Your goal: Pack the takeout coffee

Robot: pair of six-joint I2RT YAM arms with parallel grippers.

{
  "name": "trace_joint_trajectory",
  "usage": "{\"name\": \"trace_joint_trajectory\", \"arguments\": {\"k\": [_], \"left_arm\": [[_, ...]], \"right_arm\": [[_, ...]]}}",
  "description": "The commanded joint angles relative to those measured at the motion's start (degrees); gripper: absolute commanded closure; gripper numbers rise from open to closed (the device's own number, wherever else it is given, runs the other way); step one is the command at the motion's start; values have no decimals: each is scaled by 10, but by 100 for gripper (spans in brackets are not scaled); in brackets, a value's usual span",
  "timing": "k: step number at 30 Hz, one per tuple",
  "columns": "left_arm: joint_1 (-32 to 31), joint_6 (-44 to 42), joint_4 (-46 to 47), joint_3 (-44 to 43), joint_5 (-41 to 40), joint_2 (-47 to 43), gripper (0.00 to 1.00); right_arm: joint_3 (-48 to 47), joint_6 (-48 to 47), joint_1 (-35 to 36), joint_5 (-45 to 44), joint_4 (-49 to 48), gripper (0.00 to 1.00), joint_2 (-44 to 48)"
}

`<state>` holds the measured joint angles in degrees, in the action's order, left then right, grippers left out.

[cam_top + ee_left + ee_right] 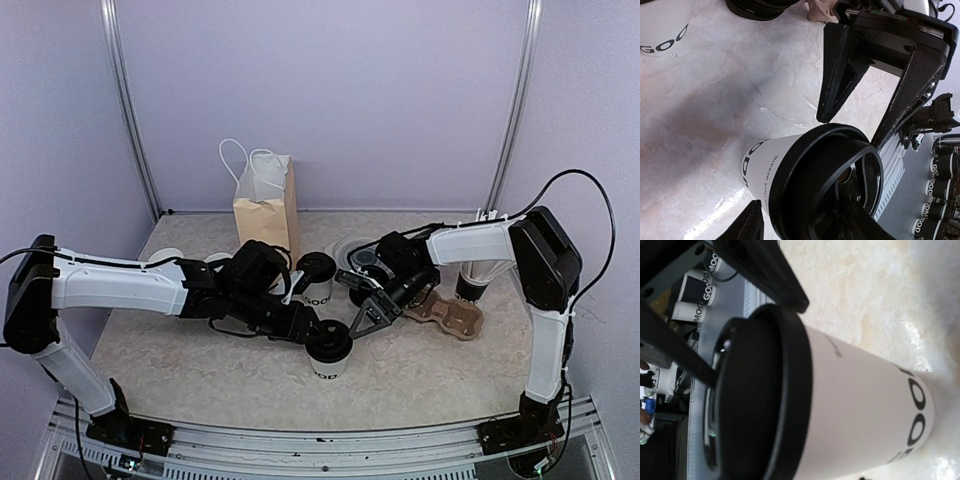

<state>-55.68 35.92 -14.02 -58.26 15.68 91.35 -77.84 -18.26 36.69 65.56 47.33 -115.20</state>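
Note:
The takeout coffee [328,352], a white cup with black lettering and a black lid [826,181], stands upright on the table near the front middle. My left gripper [316,334] reaches it from the left. In the left wrist view its jaws straddle the lid, one finger [747,226] a little off the cup wall. My right gripper [358,322] comes from the right with its fingers [840,70] spread, tips at the lid's rim. In the right wrist view the cup [860,405] fills the frame and that gripper's own fingers reach over the lid.
A second lidded cup [317,280] stands just behind. A brown paper bag [266,208] with white handles stands at the back. A cardboard cup carrier [450,315] lies to the right, with another cup [470,285] and clear lids [358,252] nearby.

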Motion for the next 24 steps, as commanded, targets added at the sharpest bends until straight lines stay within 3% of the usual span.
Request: {"name": "trace_joint_trajectory", "arguments": {"k": [1, 4, 6, 11, 19, 24], "left_arm": [[8, -3, -15, 34, -2, 27, 48], [11, -2, -13, 44, -2, 34, 49], [10, -4, -15, 44, -3, 36, 49], [9, -13, -31, 20, -23, 23, 48], [-22, -60, -37, -46, -93, -43, 31], [-26, -61, -36, -48, -123, -73, 27]], "right_arm": [[2, 37, 11, -68, -19, 54, -26], [11, 61, 14, -173, -30, 60, -36], [9, 60, 14, -190, -26, 62, -39], [-8, 16, 15, -141, -8, 62, 0], [-12, -46, 14, -84, 24, 50, 73], [-3, -58, 14, -82, 31, 46, 82]]}}
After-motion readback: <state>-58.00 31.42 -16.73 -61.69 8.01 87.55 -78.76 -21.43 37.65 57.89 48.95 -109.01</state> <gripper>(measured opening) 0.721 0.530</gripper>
